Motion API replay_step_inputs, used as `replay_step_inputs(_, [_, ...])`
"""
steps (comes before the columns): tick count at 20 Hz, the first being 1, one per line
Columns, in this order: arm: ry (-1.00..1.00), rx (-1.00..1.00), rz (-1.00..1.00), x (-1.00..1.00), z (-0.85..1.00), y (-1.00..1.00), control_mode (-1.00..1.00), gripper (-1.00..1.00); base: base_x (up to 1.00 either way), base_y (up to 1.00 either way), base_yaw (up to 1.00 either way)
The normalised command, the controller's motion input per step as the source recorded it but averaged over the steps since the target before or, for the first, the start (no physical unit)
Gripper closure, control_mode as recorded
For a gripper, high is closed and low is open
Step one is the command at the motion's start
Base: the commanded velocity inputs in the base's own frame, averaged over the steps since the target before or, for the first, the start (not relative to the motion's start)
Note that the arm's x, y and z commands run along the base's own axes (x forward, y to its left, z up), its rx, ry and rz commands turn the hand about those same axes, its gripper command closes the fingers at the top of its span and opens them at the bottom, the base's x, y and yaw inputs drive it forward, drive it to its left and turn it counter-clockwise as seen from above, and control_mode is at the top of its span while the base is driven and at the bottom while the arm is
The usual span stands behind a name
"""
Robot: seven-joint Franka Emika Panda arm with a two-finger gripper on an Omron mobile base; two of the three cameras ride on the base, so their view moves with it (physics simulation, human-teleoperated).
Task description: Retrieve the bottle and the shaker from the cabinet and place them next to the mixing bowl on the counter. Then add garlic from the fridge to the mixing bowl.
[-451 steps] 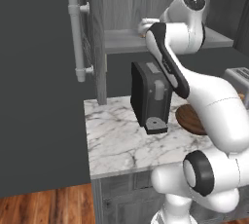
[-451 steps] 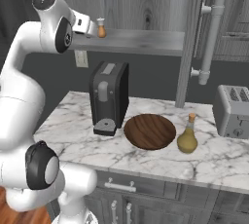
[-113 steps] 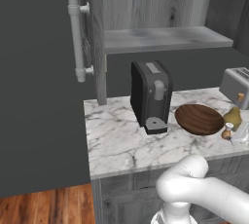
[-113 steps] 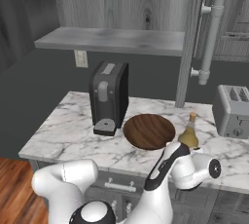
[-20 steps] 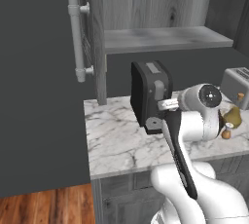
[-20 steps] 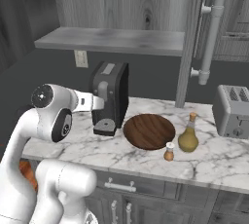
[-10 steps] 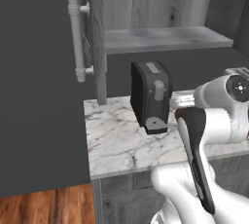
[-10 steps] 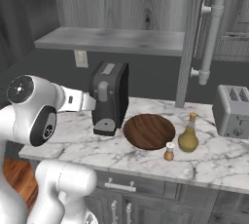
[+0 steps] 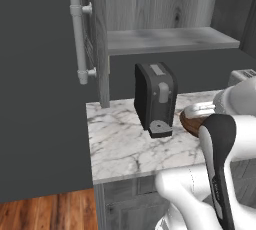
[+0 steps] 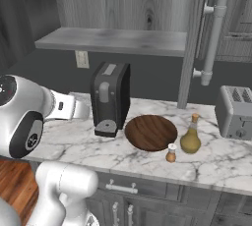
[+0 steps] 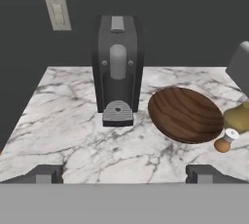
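Note:
The brown wooden mixing bowl (image 10: 150, 131) (image 11: 185, 113) lies on the marble counter, to the right of the coffee machine. The olive-yellow bottle (image 10: 190, 136) (image 11: 237, 117) stands upright just right of the bowl. In front of the bottle is the small orange shaker (image 10: 171, 153) (image 11: 224, 141) with its white cap. My gripper (image 11: 124, 174) is open and holds nothing. It hangs back from the counter's front edge and faces the coffee machine. The cabinet shelf (image 10: 113, 41) is bare and its door stands open. In the left base view my arm covers most of the bowl (image 9: 189, 119). The garlic is out of view.
A black coffee machine (image 10: 110, 97) (image 9: 156, 99) stands mid-counter. A silver toaster (image 10: 235, 112) sits at the right end. The open cabinet door's long handle (image 10: 212, 38) (image 9: 78, 39) juts out over the counter. A tall dark grey panel (image 9: 35, 89) stands left of the counter.
Over the last second my arm swung back from the counter, toward the left of the right base view. The bowl, bottle and shaker stayed put. The shaker, on the shelf long before, now stands on the counter.

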Motion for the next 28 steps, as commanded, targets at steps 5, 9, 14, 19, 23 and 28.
replay_step_inputs(5, [0.00, 0.00, 0.00, 0.00, 0.00, 0.00, -1.00, -1.00, 0.00, 0.00, 0.00])
replay_step_inputs(9, [0.00, 0.00, 0.00, 0.00, 0.00, 0.00, -1.00, -1.00, 0.00, 0.00, 0.00])
replay_step_inputs(14, [0.00, 0.00, 0.00, 0.00, 0.00, 0.00, -1.00, -1.00, 0.00, 0.00, 0.00])
replay_step_inputs(19, [0.00, 0.00, 0.00, 0.00, 0.00, 0.00, 1.00, -1.00, -0.44, 0.00, 0.00])
replay_step_inputs(23, [0.00, 0.00, 0.00, 0.00, 0.00, 0.00, 1.00, -1.00, -1.00, 0.00, 0.00])
replay_step_inputs(28, [0.00, 0.00, 0.00, 0.00, 0.00, 0.00, 1.00, -1.00, -0.97, 0.00, 0.00])
